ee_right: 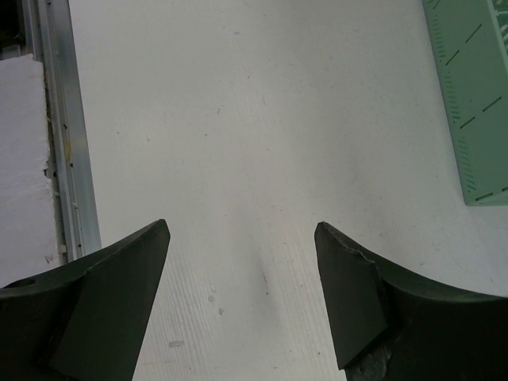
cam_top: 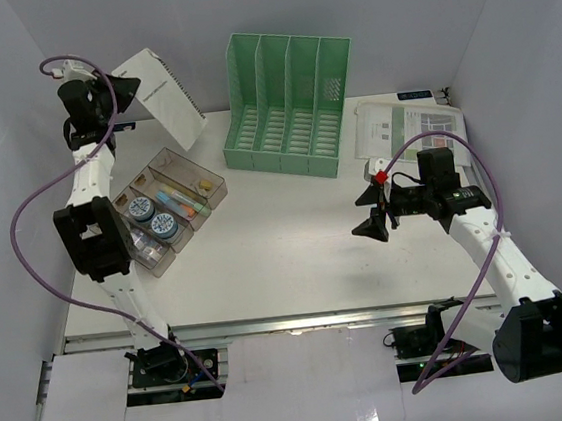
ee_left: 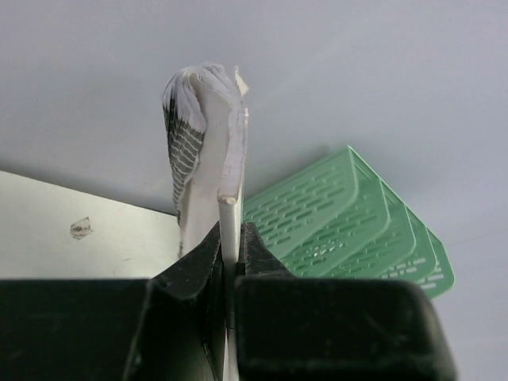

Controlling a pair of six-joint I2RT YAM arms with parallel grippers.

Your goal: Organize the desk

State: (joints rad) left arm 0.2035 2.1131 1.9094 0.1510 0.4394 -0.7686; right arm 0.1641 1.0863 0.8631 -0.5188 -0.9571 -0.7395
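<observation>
Closest to the overhead camera, the right arm (cam_top: 497,258) is seen rising from its base at the near edge and reaching over the desk (cam_top: 287,270), a broad white tabletop that fills the middle of the view, with a metal rail (cam_top: 303,322) run along its front. The green file rack (cam_top: 286,109) is stood at the far side of the desk, near the middle, its four slots faced toward the arms. A clear compartment box (cam_top: 173,187) is laid at the left, close beside the rack; two round blue-topped containers (cam_top: 165,225) and some small coloured items are kept in its compartments. A stack of printed papers (cam_top: 408,129) is laid at the far right corner, just beside the rack. A white spiral-bound notebook (cam_top: 167,97) is held off the desk, tilted, to the left of the rack and above the far end of the box. It is clamped edge-on by the left gripper (ee_left: 230,258), whose jaws are pressed tight on its thin edge. The right gripper (ee_right: 242,262) is held above bare tabletop in front of the papers, its jaws spread wide with nothing between them. A small red tag (cam_top: 381,176) is seen on it.
</observation>
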